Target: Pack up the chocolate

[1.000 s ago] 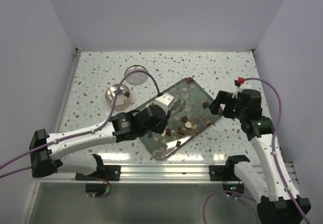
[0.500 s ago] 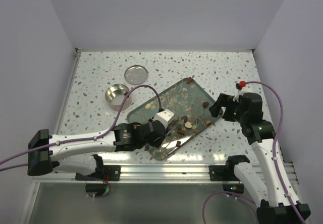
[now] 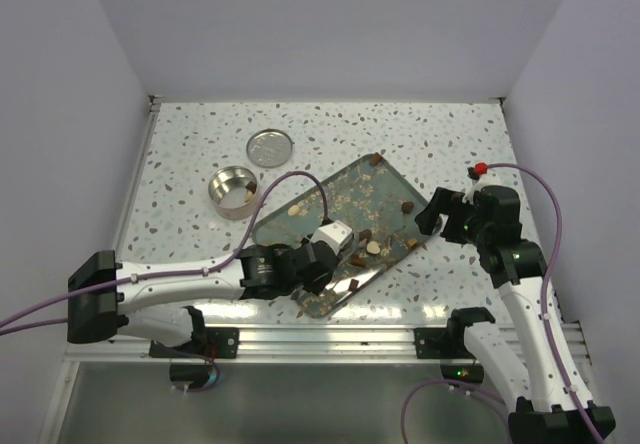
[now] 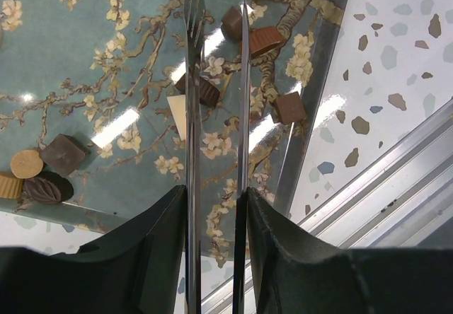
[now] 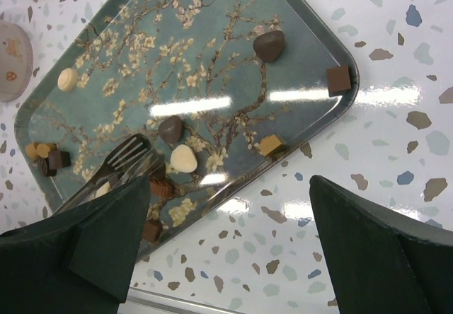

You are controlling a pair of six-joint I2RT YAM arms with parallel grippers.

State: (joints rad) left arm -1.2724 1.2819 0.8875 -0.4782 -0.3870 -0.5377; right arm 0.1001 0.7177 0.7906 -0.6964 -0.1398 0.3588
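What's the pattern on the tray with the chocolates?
The tray is teal-blue with brown branches and cream blossoms, clearest in the left wrist view.

White terrazzo bench (image 3: pixel 200 144) with grey and brown flecks, glossy, bright streaks of reflected light near its front edge, plain pale lilac-grey walls (image 3: pixel 330 24) at back, left and right, aluminium rail (image 3: pixel 330 337) along the near edge

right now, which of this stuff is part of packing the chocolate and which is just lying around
In the job: chocolate pieces on the tray; tweezers held in the left gripper; round tin.
Lying idle: lid, flat on the table beyond the tin; purple cable.
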